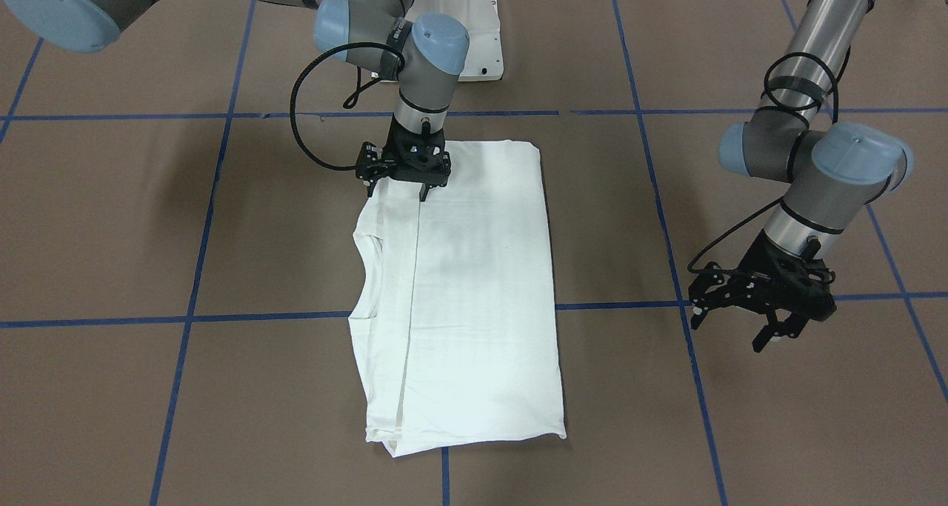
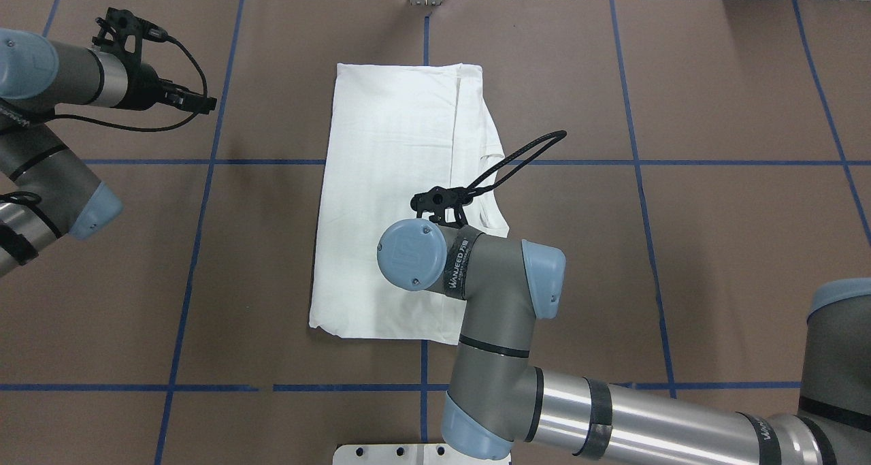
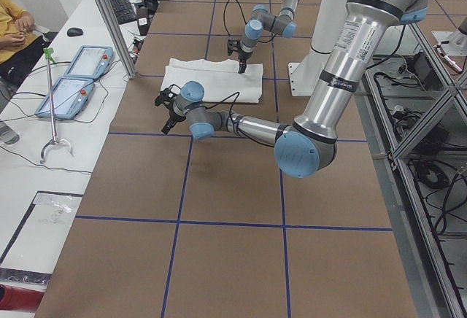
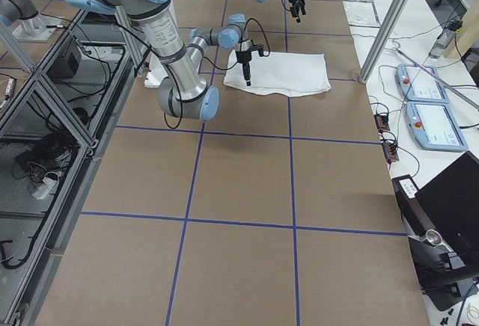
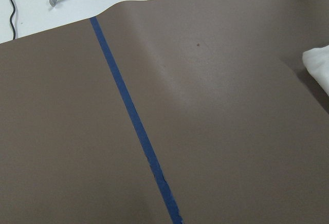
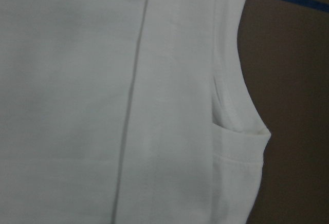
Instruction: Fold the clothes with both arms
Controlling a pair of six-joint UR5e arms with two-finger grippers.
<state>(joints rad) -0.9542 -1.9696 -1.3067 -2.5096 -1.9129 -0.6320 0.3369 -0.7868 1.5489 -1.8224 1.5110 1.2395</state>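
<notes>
The clothes are one white T-shirt folded lengthwise into a long rectangle on the brown table, also seen from overhead. A folded flap edge runs down its length, and a curved ribbed opening shows on one side. My right gripper points down at the shirt's end nearest the robot, fingers apart, open. In the overhead view its wrist hides the fingers. My left gripper hangs open over bare table, well to the side of the shirt, holding nothing. A shirt corner shows in the left wrist view.
The white pedestal stands just behind the shirt at the robot's side. Blue tape lines grid the brown table cover. A bench with tablets and a seated person lies beyond the far table edge.
</notes>
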